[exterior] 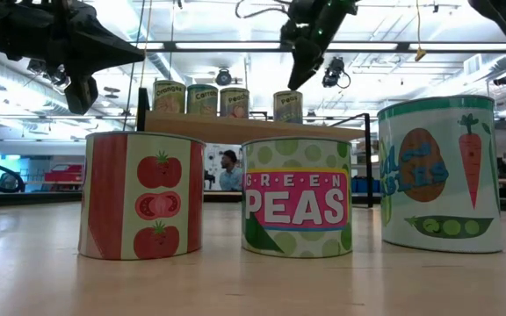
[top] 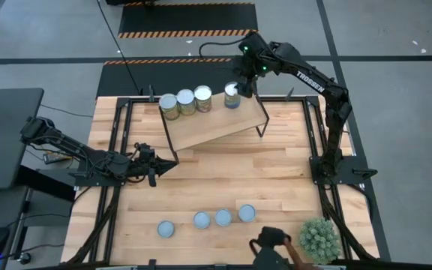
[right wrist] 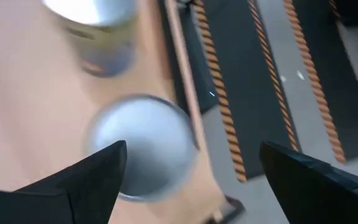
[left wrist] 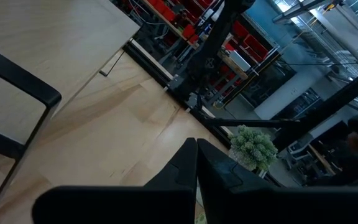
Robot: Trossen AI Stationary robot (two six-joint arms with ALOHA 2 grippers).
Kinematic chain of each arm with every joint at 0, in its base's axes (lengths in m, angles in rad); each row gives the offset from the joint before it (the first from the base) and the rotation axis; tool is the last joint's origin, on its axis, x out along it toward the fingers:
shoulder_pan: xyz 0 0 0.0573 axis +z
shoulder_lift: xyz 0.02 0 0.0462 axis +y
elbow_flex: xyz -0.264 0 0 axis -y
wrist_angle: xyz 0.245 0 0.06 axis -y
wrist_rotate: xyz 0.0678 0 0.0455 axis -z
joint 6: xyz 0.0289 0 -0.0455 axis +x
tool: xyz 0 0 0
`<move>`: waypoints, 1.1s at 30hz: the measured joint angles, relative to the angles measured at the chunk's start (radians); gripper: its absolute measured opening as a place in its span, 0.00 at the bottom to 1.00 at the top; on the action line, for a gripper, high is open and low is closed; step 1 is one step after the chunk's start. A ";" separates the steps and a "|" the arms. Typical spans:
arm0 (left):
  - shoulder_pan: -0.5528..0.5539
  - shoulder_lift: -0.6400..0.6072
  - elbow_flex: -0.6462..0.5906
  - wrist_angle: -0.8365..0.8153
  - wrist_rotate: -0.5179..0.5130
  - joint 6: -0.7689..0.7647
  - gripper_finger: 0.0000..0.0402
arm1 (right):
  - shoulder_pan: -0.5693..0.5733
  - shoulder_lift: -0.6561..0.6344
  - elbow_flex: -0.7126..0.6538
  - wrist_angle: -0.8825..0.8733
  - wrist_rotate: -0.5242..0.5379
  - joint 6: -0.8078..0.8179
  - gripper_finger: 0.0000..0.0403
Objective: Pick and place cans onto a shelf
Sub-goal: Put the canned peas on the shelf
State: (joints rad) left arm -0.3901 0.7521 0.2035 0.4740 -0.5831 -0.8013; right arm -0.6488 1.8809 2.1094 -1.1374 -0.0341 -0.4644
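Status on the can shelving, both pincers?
Right pincer open above fourth small silver-topped can on light wood shelf. Left pincer shut, empty, mid-table. Four cans wait near front. Nothing blocking.

Middle can (exterior: 297,197): "GREEN PEAS" — pink band, just right of the tomato-picture can (exterior: 142,195)
Right arm (top: 310,81): "TROSSEN" — white lettering
Shelf cans' (exterior: 203,100) labels: too small to read
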 joint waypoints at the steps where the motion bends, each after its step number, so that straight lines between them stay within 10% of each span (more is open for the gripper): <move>1: 0.000 0.000 0.000 0.000 0.000 0.000 0.04 | -0.009 0.000 0.000 -0.001 0.014 0.013 0.93; 20: 0.000 0.000 0.000 -0.001 0.000 0.007 0.04 | -0.075 -0.003 -0.035 -0.141 0.054 0.281 0.92; 33: 0.000 0.000 0.000 -0.006 0.001 0.002 0.04 | -0.074 -0.002 -0.204 0.129 -0.061 0.192 0.86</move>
State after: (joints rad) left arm -0.3901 0.7521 0.2035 0.4679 -0.5823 -0.7998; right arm -0.7231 1.8793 1.9056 -1.0082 -0.0948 -0.2726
